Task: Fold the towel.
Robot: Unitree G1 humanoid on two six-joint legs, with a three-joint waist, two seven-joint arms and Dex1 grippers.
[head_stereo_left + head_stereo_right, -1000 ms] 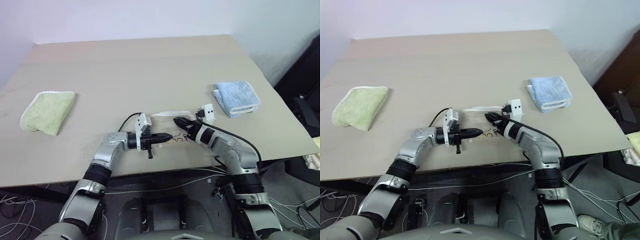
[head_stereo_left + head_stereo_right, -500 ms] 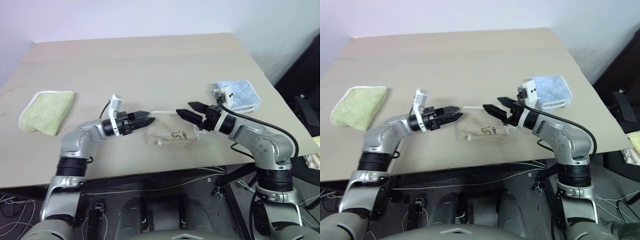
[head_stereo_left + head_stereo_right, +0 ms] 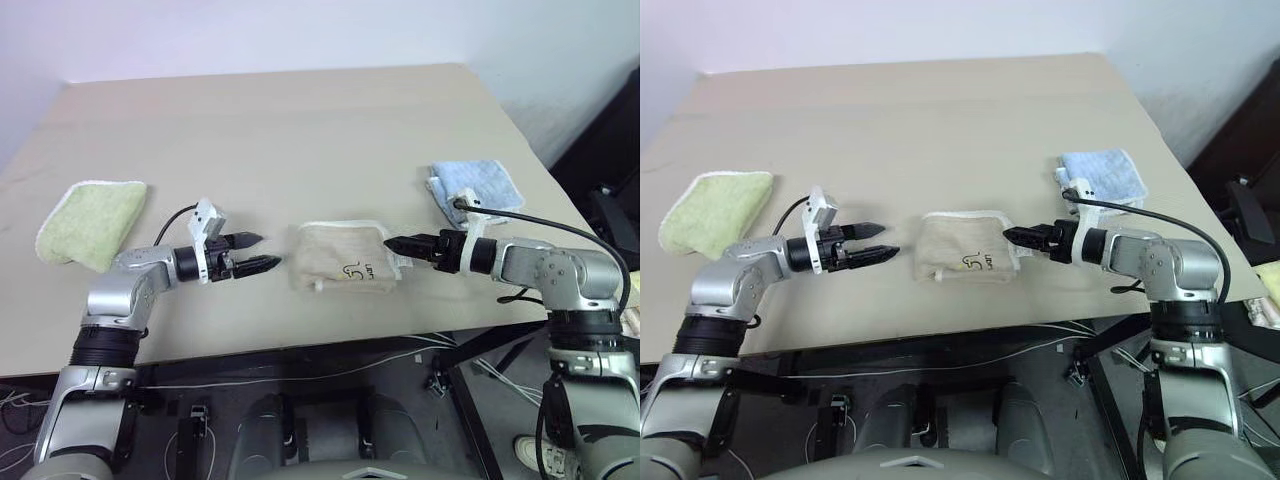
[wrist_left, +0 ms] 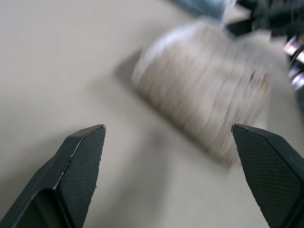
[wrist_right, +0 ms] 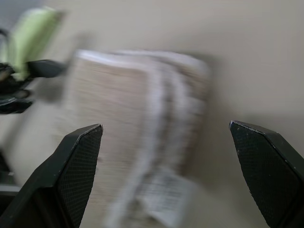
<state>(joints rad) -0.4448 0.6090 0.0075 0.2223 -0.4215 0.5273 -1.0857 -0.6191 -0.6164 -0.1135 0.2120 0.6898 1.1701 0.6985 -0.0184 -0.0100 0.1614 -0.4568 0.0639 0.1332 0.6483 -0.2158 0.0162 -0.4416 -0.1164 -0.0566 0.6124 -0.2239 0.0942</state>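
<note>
The towel (image 3: pixel 340 258) lies on the table as a small beige folded bundle with white corded edging and a dark mark on its top layer. My left gripper (image 3: pixel 268 250) hovers just left of it, open and empty, its fingers pointing at the towel. On the other side, my right gripper (image 3: pixel 392 242) is open at the towel's right edge, also empty. The left wrist view has the towel (image 4: pixel 209 109) ahead between wide-spread fingers. The right wrist view looks at its corded edge (image 5: pixel 128 118) between wide-spread fingers as well.
A folded light green towel (image 3: pixel 92 220) lies at the table's left. A folded light blue towel (image 3: pixel 475 190) sits behind my right arm. The table's front edge (image 3: pixel 300 345) runs close below the beige bundle. Dark furniture stands off the right side.
Both grippers were together over the towel, the left one shut. They have opened and drawn apart, left arm to the left and right arm to the right, leaving the folded towel lying free.
</note>
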